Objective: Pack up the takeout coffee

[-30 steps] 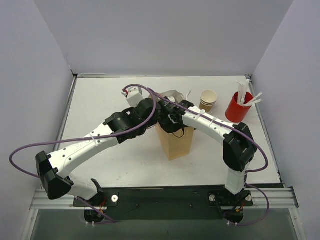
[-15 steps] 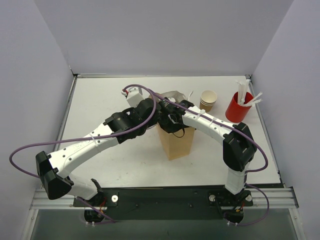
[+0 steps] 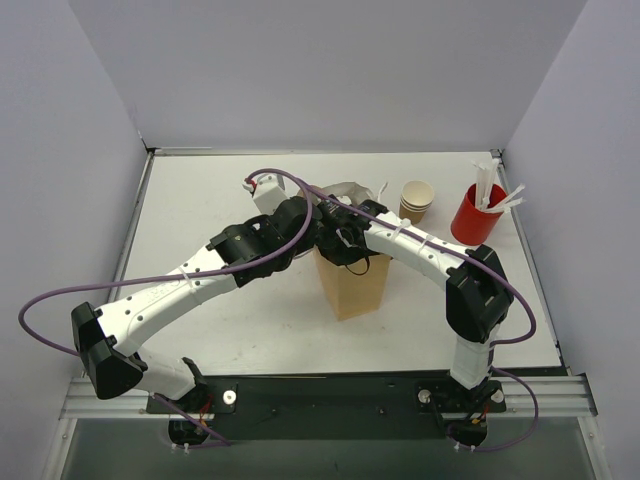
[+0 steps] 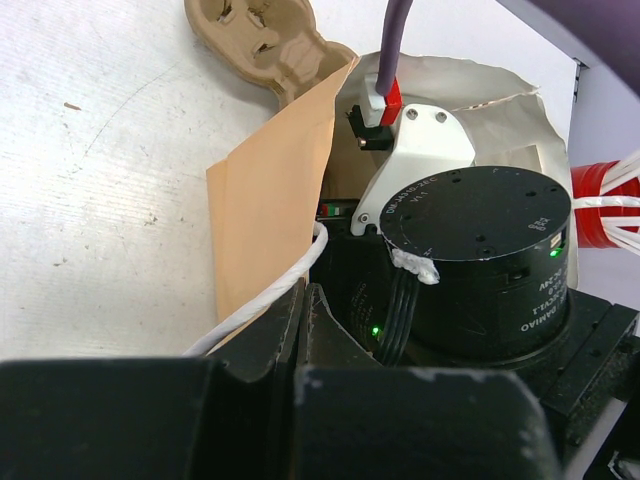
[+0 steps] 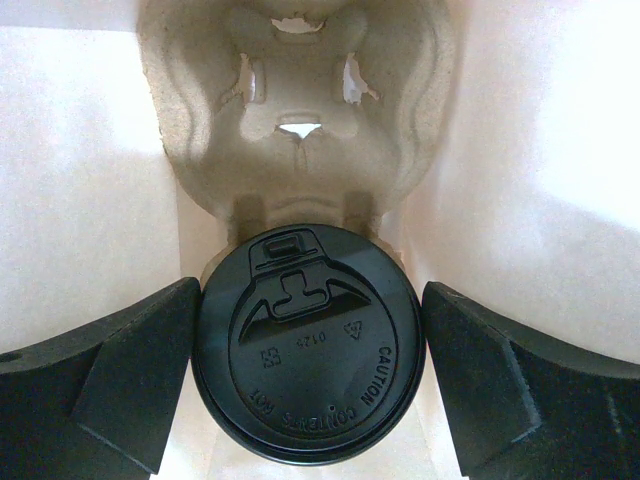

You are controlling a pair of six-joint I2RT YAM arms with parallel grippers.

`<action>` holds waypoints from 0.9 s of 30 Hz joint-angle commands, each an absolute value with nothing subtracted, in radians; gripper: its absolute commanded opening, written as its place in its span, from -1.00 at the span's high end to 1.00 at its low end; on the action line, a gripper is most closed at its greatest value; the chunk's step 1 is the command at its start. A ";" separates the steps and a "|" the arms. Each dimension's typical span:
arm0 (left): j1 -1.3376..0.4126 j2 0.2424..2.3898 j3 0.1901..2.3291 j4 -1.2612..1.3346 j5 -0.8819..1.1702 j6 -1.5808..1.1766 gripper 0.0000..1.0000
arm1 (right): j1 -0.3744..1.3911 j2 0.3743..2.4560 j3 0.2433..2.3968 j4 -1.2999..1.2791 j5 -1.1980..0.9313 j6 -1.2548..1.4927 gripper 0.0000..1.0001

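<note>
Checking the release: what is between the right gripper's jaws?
A round black lid, seen from above in the right wrist view, with the right gripper open and one of its jaws on either side. A pulp carrier lies just beyond it.

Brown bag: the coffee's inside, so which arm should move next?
Probably right. The right tool is open around the black-lidded coffee inside the brown bag, so it can lift out. The left tool is shut at the bag's rim, likely steadying it.
</note>
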State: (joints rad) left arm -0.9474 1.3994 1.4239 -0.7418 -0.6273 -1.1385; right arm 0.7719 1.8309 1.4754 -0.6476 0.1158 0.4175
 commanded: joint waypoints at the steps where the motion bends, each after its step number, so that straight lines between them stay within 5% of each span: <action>1: -0.940 1.408 1.468 -0.758 -0.658 -1.114 1.00 | 0.769 1.844 1.497 -0.767 0.114 0.405 -0.73; 27: -0.936 1.427 1.494 -0.808 -0.666 -1.124 1.00 | 0.769 1.812 1.546 -0.801 0.123 0.410 -0.75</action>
State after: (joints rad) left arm -0.9470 1.4193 1.4540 -0.7788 -0.6289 -1.1389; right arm 0.7719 1.8309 1.5112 -0.7101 0.1162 0.4175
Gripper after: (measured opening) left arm 0.023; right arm 0.872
